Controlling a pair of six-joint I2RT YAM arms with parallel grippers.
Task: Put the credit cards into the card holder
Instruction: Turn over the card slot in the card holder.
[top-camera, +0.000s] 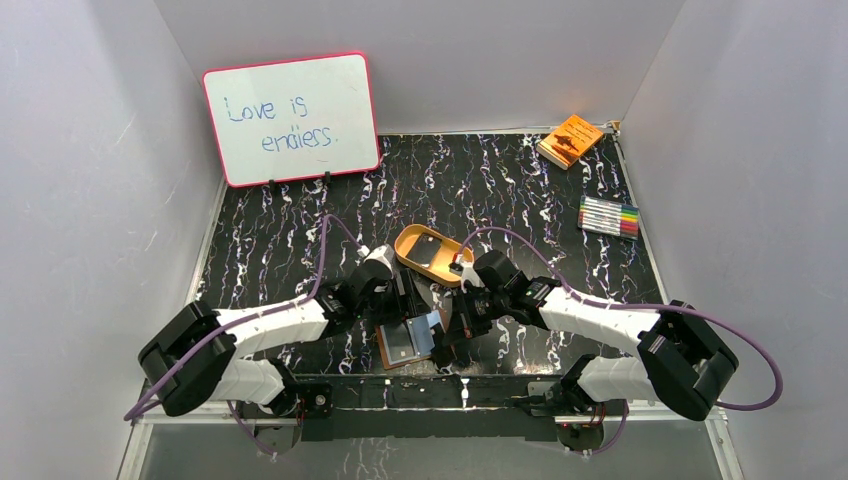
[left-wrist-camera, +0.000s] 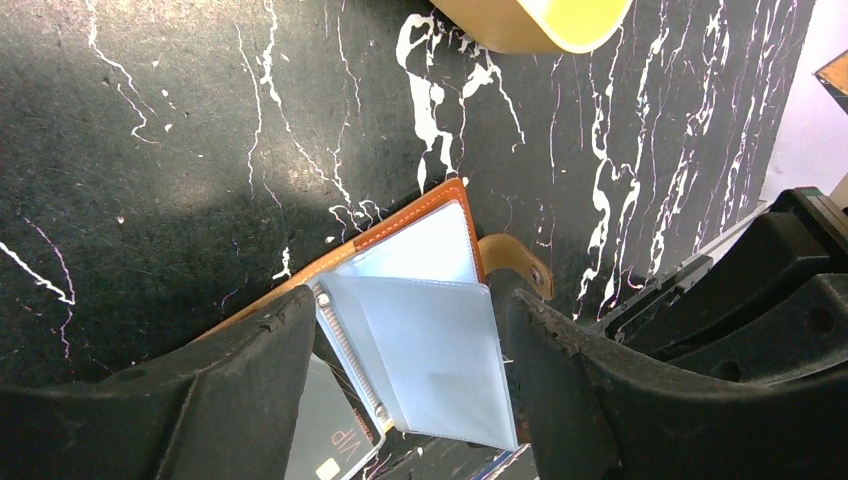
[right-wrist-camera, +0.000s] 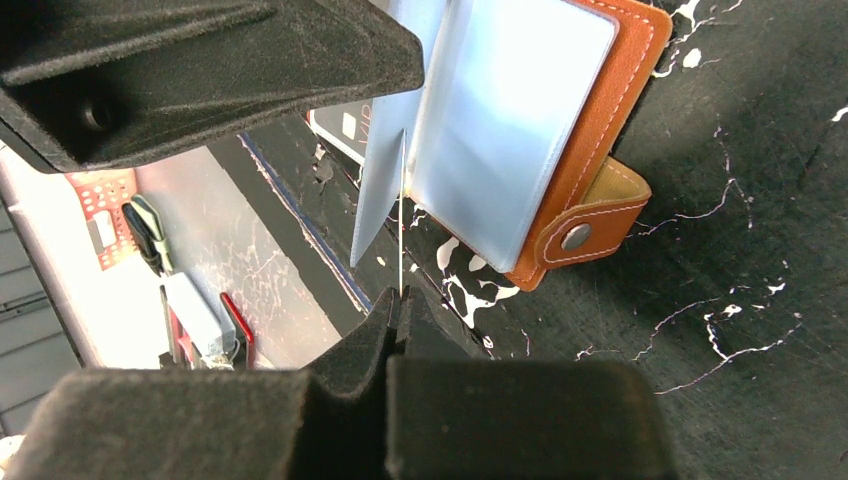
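Arms angled inward, left hand (left-wrist-camera: 400, 335) spread wide, right hand (right-wrist-camera: 400, 190) pinching.

Card holder (left-wrist-camera: 425, 255) cut by bottom edge; tan tray (left-wrist-camera: 530, 20) by top edge.

One card holder (top-camera: 384, 347), one tan oval tray (top-camera: 405, 251), one whiteboard (top-camera: 290, 118), one orange booklet (top-camera: 570, 140), one marker set (top-camera: 608, 216). The credit cards (left-wrist-camera: 325, 440) are partly hidden, so their number is unclear.
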